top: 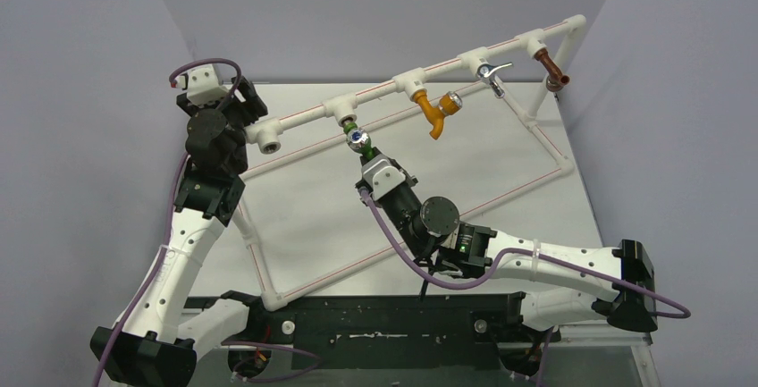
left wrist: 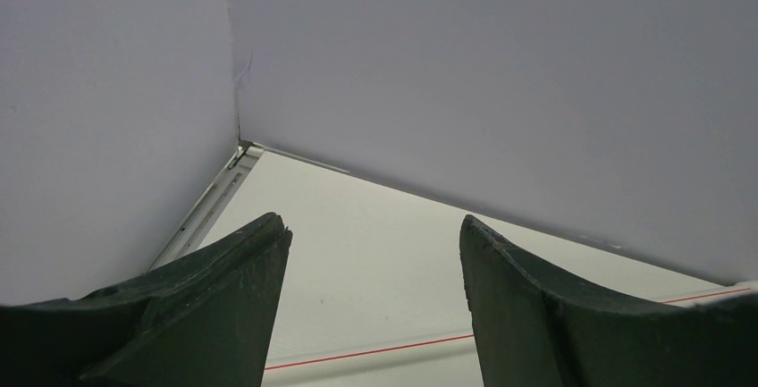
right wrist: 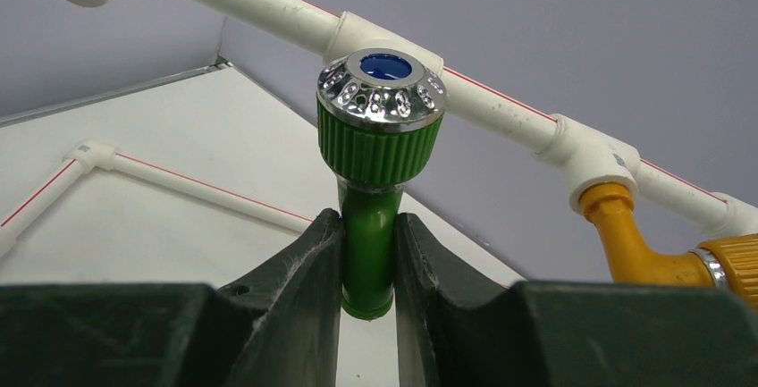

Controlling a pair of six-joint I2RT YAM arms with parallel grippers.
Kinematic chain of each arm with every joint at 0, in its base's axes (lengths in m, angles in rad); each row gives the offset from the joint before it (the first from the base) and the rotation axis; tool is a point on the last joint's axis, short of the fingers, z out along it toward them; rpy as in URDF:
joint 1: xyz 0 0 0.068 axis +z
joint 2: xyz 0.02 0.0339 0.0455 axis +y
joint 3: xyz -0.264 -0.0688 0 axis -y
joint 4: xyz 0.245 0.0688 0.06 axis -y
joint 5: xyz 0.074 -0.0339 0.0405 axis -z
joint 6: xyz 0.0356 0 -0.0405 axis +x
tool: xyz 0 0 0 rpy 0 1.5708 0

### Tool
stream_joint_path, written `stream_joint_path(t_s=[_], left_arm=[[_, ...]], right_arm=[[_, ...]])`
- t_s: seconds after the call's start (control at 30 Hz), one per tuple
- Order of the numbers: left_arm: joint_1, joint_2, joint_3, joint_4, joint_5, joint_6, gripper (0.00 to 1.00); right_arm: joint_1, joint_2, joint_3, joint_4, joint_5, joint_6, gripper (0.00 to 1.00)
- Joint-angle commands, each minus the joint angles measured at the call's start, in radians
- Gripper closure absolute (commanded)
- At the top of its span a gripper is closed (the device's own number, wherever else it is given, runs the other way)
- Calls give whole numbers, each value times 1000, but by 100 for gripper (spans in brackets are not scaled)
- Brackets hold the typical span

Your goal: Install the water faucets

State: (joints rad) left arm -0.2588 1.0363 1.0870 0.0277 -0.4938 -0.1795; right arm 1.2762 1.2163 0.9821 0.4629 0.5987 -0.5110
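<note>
Right gripper [right wrist: 366,219] is clenched on the bent spout of the green tap [right wrist: 380,137], which is held at a tee [right wrist: 353,29] of the white pipe rail [right wrist: 501,101]. Whether its thread has engaged cannot be told. The tap is judged to be light, rigid, smooth plastic. The spout offers turning leverage and the ribbed collar a surer hold. Left gripper [left wrist: 375,235] stands parted, holding nothing. Beyond, the orange tap [right wrist: 630,235] sits mounted.

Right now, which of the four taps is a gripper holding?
The green tap, clamped by its spout in the right gripper. The orange tap, chrome tap and brown tap hang from the pipe with nothing touching them.
</note>
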Motion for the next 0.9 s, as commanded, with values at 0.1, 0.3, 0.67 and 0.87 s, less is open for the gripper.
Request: stream_joint_path(t_s=[0.1,0.3,0.67,0.87], left_arm=[[-11,16,-80,-278,54,15,33],[-11,17,-79,-278,54,15,33],[-10,18,-80,-279,54,15,33],[-12,16,-79,-279,55,15,33]], right_arm=[[-16,-11,61,84,17,2,100],[-20,-16,65,87,16,2,100],[-29,7,62,71,18,25,100],[-29,35,71,68,13,53,100]])
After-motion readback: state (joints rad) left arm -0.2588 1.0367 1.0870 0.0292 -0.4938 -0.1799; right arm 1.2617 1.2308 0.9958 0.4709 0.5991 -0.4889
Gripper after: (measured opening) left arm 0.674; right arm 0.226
